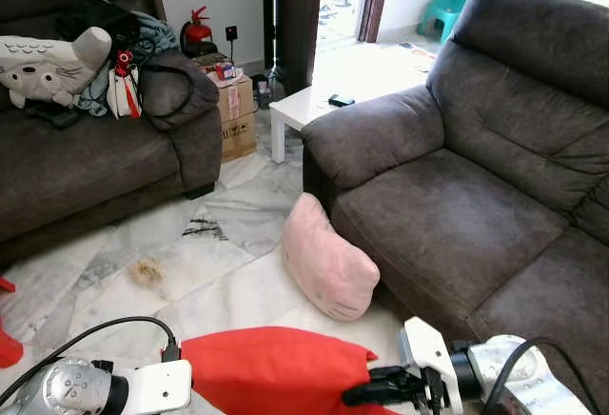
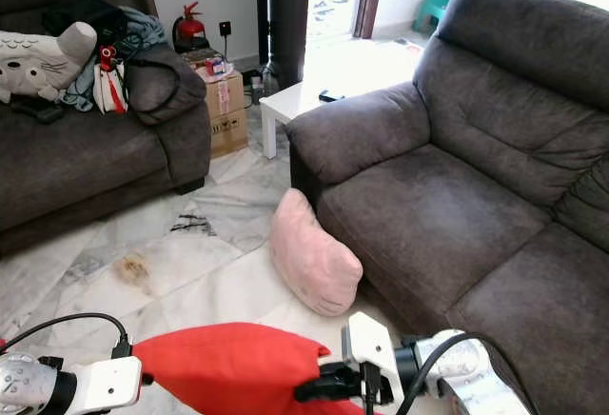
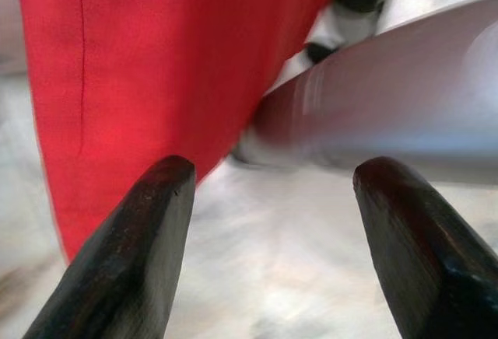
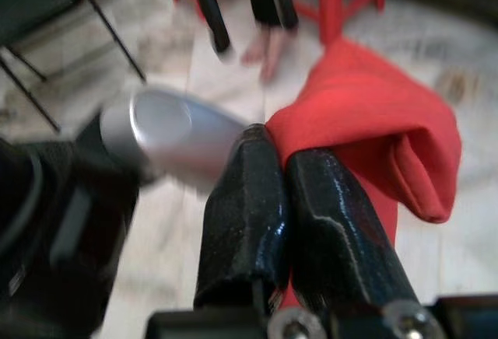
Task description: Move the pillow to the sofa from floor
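Right gripper point(image 4: 268, 152) is seen with fingers pressed together, clamped on the edge of a red cloth point(image 1: 271, 367) low in front of the robot. Left gripper point(image 3: 268, 222) is held spread wide, nothing between its fingers, close beside the same cloth above the marble floor point(image 1: 190, 272). The pink pillow point(image 1: 326, 258) is found on the floor, leaned against the front of the grey sofa point(image 1: 457, 225) at its armrest. A second sofa point(image 1: 86, 163) is piled with clutter; white table point(image 1: 300, 108) stands behind.
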Robot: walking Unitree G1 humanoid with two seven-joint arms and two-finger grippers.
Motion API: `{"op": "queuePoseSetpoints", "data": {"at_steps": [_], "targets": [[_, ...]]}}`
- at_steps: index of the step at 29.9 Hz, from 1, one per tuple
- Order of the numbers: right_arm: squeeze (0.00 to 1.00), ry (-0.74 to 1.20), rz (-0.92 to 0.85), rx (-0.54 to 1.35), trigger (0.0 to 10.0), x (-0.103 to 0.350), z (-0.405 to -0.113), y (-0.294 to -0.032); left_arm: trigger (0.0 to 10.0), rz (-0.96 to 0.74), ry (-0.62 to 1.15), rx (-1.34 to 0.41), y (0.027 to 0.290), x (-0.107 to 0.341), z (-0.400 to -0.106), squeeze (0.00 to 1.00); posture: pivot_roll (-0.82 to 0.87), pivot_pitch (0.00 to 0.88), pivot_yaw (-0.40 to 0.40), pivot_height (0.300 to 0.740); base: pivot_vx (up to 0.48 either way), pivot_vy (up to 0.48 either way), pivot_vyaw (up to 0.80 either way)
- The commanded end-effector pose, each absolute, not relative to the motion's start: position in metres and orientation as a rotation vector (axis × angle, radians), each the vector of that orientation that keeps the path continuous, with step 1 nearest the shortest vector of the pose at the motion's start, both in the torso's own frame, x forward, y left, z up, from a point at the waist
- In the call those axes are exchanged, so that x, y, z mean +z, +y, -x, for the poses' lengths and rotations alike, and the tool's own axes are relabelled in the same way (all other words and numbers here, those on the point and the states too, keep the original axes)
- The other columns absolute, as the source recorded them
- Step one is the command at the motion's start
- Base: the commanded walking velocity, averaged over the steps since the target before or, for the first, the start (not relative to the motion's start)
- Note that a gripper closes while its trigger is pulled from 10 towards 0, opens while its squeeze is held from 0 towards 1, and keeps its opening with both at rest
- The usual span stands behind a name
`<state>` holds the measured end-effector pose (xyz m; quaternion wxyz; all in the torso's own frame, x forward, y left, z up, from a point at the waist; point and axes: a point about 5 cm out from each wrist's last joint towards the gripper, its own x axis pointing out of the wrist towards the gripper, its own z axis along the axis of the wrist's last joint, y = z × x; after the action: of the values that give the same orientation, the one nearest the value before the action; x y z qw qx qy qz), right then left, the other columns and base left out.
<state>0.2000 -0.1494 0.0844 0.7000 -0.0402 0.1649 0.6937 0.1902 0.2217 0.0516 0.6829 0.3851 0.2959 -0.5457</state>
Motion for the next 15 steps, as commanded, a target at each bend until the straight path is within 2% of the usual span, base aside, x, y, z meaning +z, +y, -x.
{"op": "queuePoseSetpoints", "data": {"at_steps": [1, 3, 5, 7, 15], "targets": [[0.0, 0.208, 0.103, 1.578, 10.0, 0.112, -0.207, -0.142, 10.0, -0.957, 0.64, -1.146, 0.22, 0.043, -0.198, 0.0, 0.07, 0.0, -0.034, 0.74, 0.0, 0.0, 0.0], [0.0, 0.213, 0.109, 1.568, 10.0, 0.112, -0.207, -0.143, 10.0, -0.959, 0.65, -1.085, 0.221, 0.039, -0.202, 0.0, 0.08, 0.0, -0.037, 0.74, 0.0, 0.0, 0.0], [0.0, 0.224, 0.096, 1.554, 10.0, 0.113, -0.207, -0.147, 10.0, -0.83, 0.677, -1.035, 0.216, 0.033, -0.203, 0.0, 0.08, 0.0, -0.039, 0.74, 0.0, 0.0, 0.0], [0.0, 0.219, 0.095, 1.547, 10.0, 0.115, -0.205, -0.148, 10.0, -0.792, 0.68, -0.99, 0.213, 0.029, -0.204, 0.0, 0.07, 0.0, -0.038, 0.74, 0.0, 0.0, 0.0], [0.0, 0.153, 0.035, 1.489, 10.0, 0.134, -0.198, -0.15, 10.0, -0.76, 0.713, -0.888, 0.209, 0.011, -0.205, 0.0, 0.05, 0.0, -0.039, 0.74, 0.0, 0.0, 0.0]]}}
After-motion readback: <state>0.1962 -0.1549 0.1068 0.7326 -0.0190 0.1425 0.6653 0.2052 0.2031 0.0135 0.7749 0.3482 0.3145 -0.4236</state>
